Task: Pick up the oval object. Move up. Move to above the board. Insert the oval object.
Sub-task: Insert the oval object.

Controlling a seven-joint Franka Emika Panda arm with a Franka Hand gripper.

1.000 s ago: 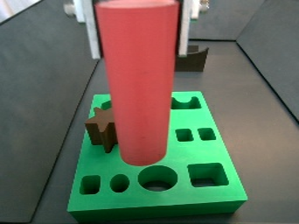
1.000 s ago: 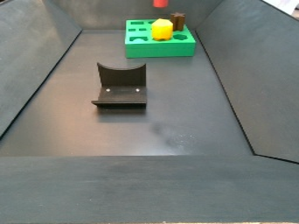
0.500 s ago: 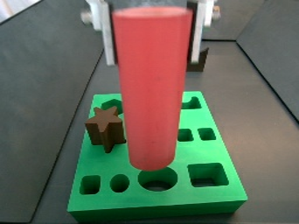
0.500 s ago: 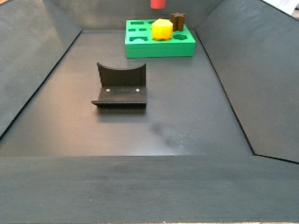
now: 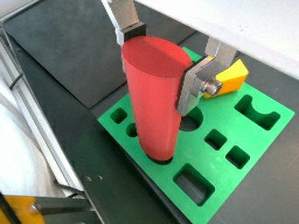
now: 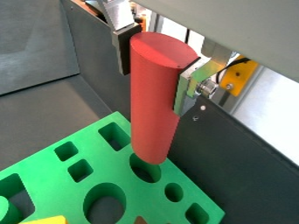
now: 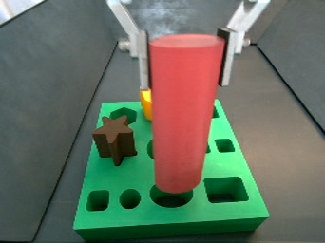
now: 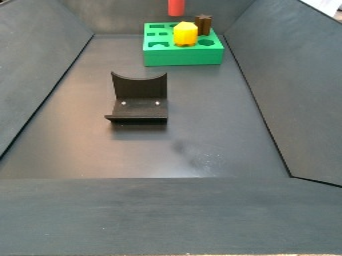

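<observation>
The oval object, a tall red peg (image 7: 183, 114), stands upright in my gripper (image 7: 183, 47), whose silver fingers (image 7: 133, 43) clamp its upper sides. It also shows in both wrist views (image 5: 152, 105) (image 6: 156, 96), with the gripper (image 5: 162, 59) (image 6: 156, 66) shut on it near its top. The peg's lower end meets a round hole at the front of the green board (image 7: 235, 214), which also shows in both wrist views (image 5: 251, 131) (image 6: 59, 175). How deep it sits I cannot tell. In a side view only the peg's bottom (image 8: 175, 6) shows above the board (image 8: 187, 55).
A dark brown star block (image 7: 114, 136) and a yellow-orange block (image 7: 147, 102) sit on the board; both also show in a side view (image 8: 205, 22) (image 8: 186, 34). The dark fixture (image 8: 138, 97) stands mid-floor. Sloped grey walls enclose the bin.
The gripper has carried the peg down and back over the board. Its lower end, hovering above the board before, is now at the round front hole.
</observation>
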